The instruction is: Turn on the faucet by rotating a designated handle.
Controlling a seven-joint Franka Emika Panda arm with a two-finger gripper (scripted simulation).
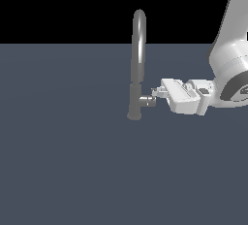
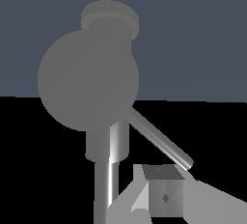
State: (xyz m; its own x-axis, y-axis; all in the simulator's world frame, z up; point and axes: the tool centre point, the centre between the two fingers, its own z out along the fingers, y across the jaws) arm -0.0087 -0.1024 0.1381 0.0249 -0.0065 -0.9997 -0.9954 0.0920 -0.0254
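Claw (image 1: 156, 92) sits at the handle (image 1: 147, 101) tip beside the faucet (image 1: 137, 64); whether it is clenched, I cannot tell. Judging so, turning remains undone.

Faucet (image 2: 103, 189) spout cut off by wrist view's edge; second of the fingers (image 2: 164, 196) unseen.

The wrist view looks straight down the end of the handle (image 2: 88, 80), whose round grey face fills much of the frame just ahead of the hand (image 2: 161, 196). A thin lever pin (image 2: 159, 141) slants from that face toward one finger pad (image 2: 164, 196) (contact is unclear). Behind the handle stands the faucet (image 2: 107, 146) body, against the blue-grey tabletop (image 2: 202, 39).
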